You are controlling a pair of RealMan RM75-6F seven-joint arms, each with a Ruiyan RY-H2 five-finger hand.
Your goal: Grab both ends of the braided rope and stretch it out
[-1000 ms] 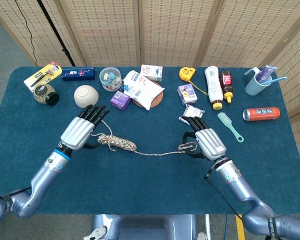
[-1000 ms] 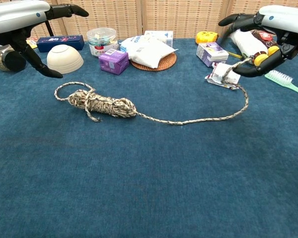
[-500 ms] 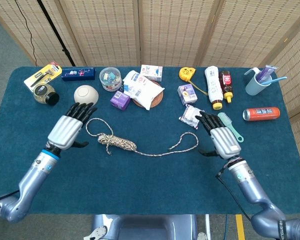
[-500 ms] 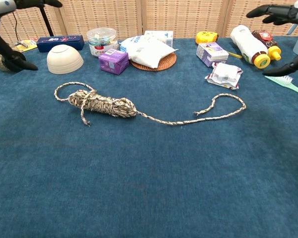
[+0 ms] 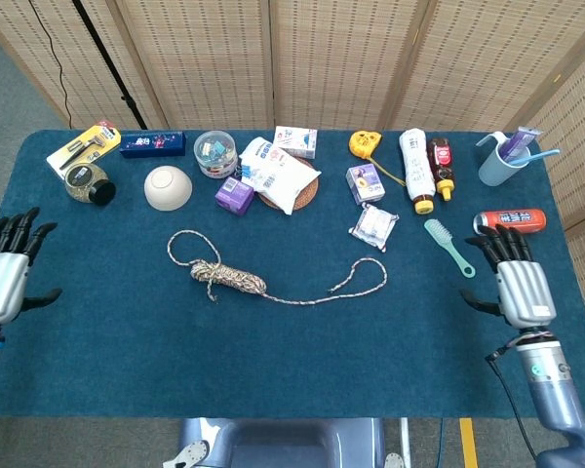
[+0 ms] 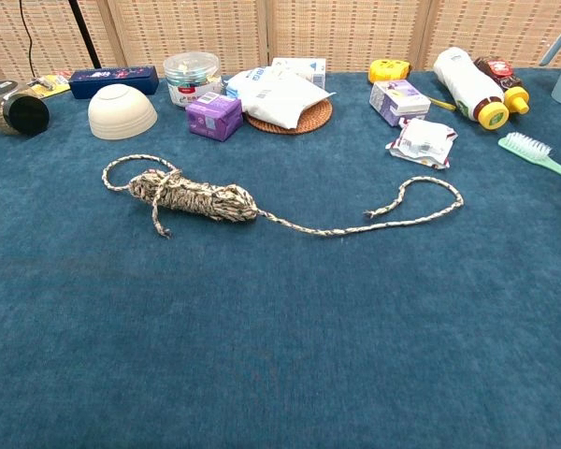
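A: Speckled beige braided rope [image 5: 236, 279] lies mid-bench on the blue cloth bench [image 5: 302, 361]: coiled bundle at left with a loop, loose tail curling right. Left robot hand [image 5: 2, 281] and right robot hand [image 5: 522, 285] sit at the bench edges, both released, fingers spread, holding nothing

B: Plan?

A: I'd bring the left to the loop by the bundle and the right to the tail tip, pinch low, then pull apart slowly

B: Obstacles?

A: White wipes packet [image 5: 374, 225] sits near the tail, green brush [image 5: 448, 246] further right, cream bowl [image 5: 168, 186] behind the loop; I'd come in from the front

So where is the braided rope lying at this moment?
In the head view, the braided rope lies mid-table, its bundle left of centre below the white bowl, untouched by either hand.
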